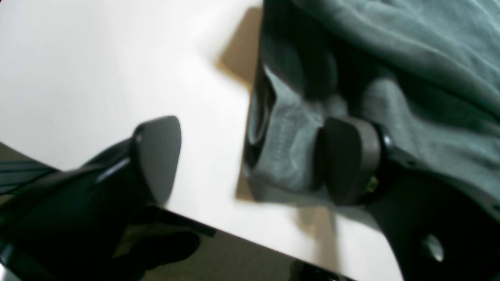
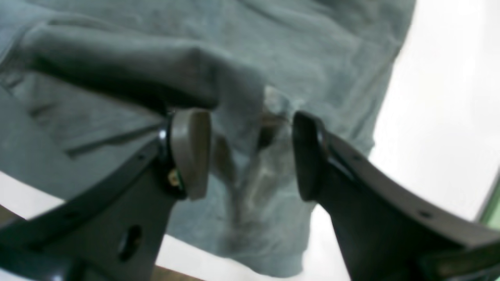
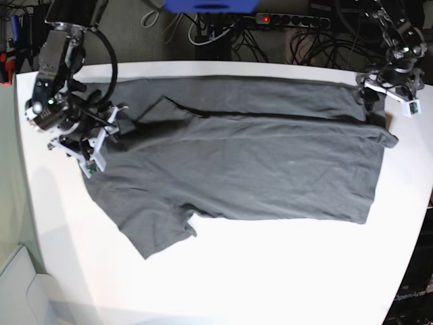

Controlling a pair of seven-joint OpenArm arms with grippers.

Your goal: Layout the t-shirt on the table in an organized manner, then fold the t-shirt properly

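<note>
The shirt (image 3: 243, 162) lies spread across the far half of the table (image 3: 270, 271), collar end toward the left edge of the base view and hem toward the right edge. Its far side runs along the table's far edge, and a long strip is folded over lengthwise there, leaving a dark crease across the cloth. One sleeve (image 3: 159, 230) splays out toward the near edge; the other is bunched up by the far left corner. The cloth is plain, with no print or label that can be read.

The right gripper (image 2: 252, 154) sits over the bunched cloth near the far left corner. In its wrist view the jaws stand spread, with a raised wrinkle of shirt (image 2: 242, 78) between the pads, which do not pinch it.

The left gripper (image 1: 250, 160) is at the far right corner by the hem. Its jaws are spread wide: one pad rests against the folded edge of the shirt (image 1: 410, 58), and the other hangs over bare table (image 1: 78, 58), clear of the cloth.

The only writing is faint lettering at the base view's lower right corner, apparently "OpenArm", too small to be sure of.
</note>
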